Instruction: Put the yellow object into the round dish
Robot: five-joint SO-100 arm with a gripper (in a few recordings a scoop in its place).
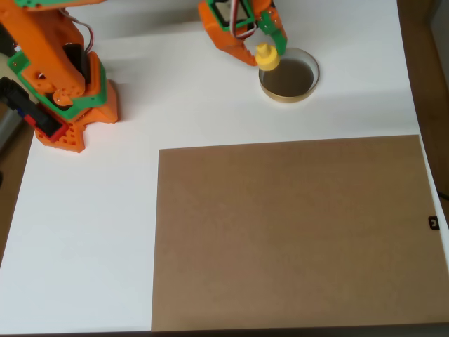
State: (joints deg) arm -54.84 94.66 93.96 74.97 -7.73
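Orange gripper (262, 50) pinches the yellow object (267, 57) over the round dish's (290, 97) left rim.

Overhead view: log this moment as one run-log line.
pincer: shut on yellow object | position: over left rim of round dish | release: not yet | brown board: bare

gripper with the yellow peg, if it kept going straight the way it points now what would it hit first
Probably the round dish. In the overhead view the gripper points toward the lower right, holding the yellow object over the dish's left rim. Going on, it would likely meet the dish's rim or inside first, though height above it is unclear.
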